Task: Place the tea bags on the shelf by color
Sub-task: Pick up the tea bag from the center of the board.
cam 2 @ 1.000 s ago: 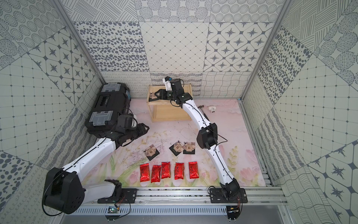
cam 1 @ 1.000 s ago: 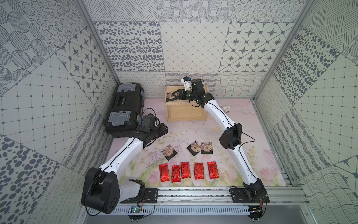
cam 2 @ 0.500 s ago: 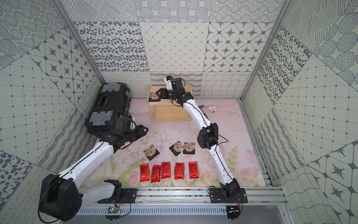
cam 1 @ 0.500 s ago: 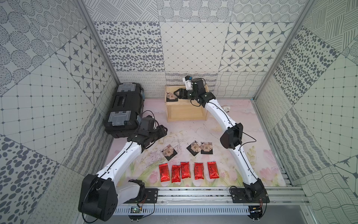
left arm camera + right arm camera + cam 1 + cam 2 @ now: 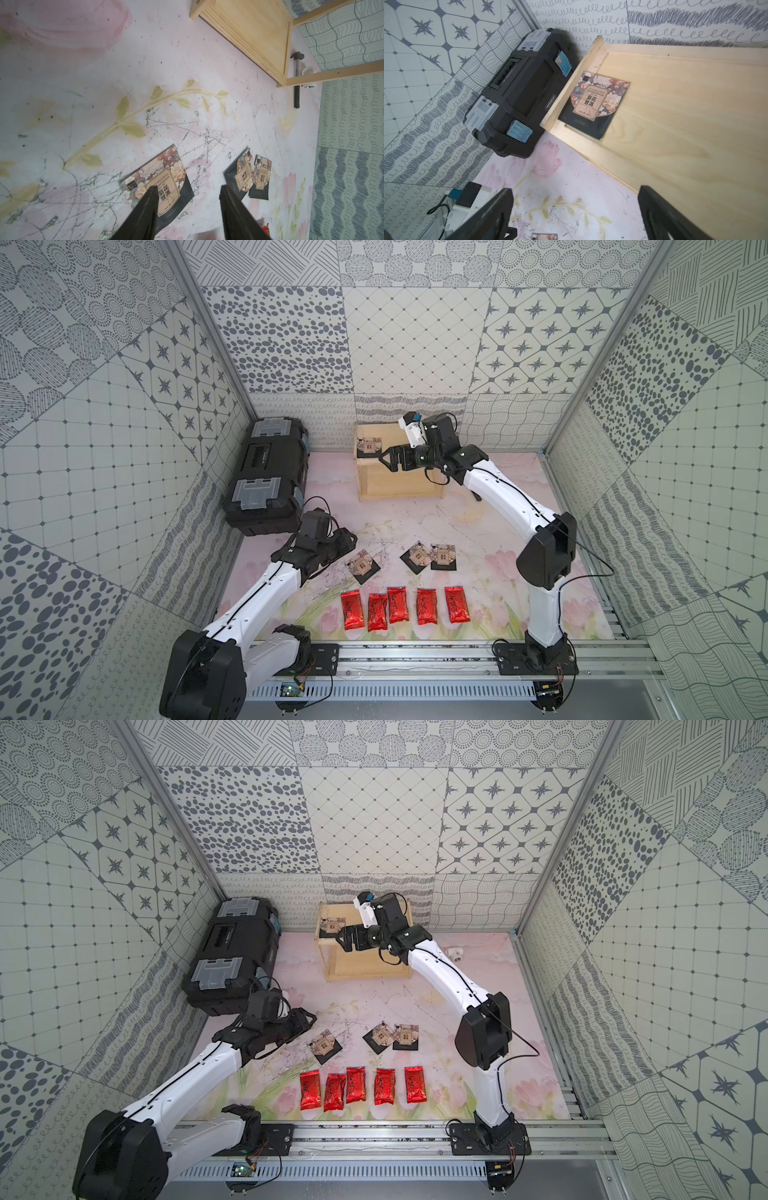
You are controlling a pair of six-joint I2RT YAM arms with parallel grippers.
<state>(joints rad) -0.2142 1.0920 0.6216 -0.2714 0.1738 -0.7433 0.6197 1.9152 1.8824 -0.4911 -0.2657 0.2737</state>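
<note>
Black packet (image 5: pixel 369 446) sits at the shelf's (image 5: pixel 399 485) top corner — the right end effector (image 5: pixel 385 459), spread empty over that shelf, could sweep it off — left end effector (image 5: pixel 188 188) spread, empty.

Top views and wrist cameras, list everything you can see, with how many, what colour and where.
red tea bags: five, shiny red, in a row near the table's front edge
black tea bags: four, black with beige label; one lone and two overlapping mid-table, one on the shelf's top board
shelf: one, light wood, at the back wall
toolbox: one, black with grey latches, back left corner
hammer: one, dark grey, on the table beside the shelf
pipe fitting: one, white, next to the hammer
table mat: one, pink floral, under everything
left pincer: black, open, empty, by the lone black tea bag
right pincer: black, open, empty, at the shelf's top board
</note>
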